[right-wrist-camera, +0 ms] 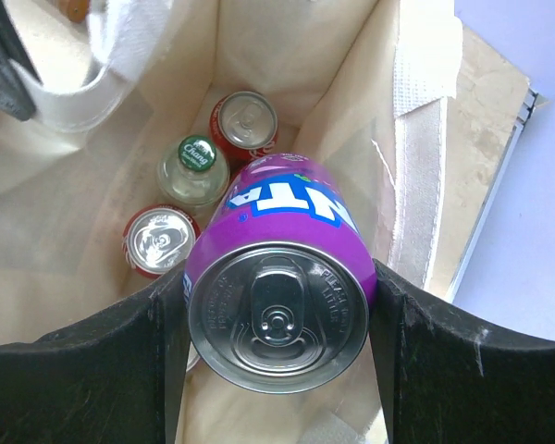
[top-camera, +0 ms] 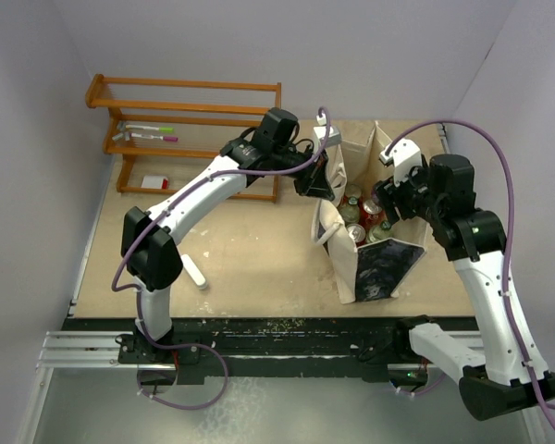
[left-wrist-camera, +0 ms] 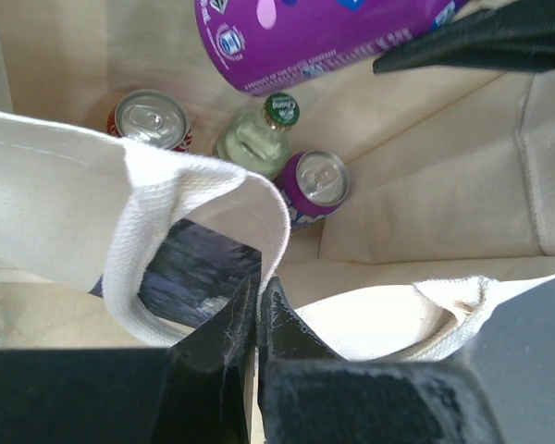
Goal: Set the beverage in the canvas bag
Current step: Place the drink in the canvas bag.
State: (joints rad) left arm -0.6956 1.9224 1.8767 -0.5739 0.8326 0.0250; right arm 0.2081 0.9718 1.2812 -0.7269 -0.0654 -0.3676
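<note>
- Purple can (right-wrist-camera: pixel 277 277) is pinched at its sides between the two black fingers (right-wrist-camera: pixel 157 351) of the right pincer (right-wrist-camera: pixel 279 324), with its silver top facing the wrist camera.
- It hangs in the open mouth of the canvas bag (top-camera: pixel 344 273), above the drinks that sit on the bag's floor.
- Down there are a red can (right-wrist-camera: pixel 245 120) and a glass bottle (right-wrist-camera: pixel 196 162) with a green cap, close together.
- From the left wrist, a smaller purple can (left-wrist-camera: pixel 316 183) stands just beside that bottle.
- The left pincer (left-wrist-camera: pixel 257 319) has its fingers pressed together on the cream edge of the bag, next to a white loop handle (left-wrist-camera: pixel 129 268).
- From above, that pincer is at the far left part of the bag's rim and the right pincer is over the right part.
- The bag stands up on the tan surface (top-camera: pixel 240 250), with a dark printed picture (top-camera: pixel 386 268) on its near side.
- A wooden rack (top-camera: pixel 185 102) stands at the far left of the surface, well apart from the bag.
</note>
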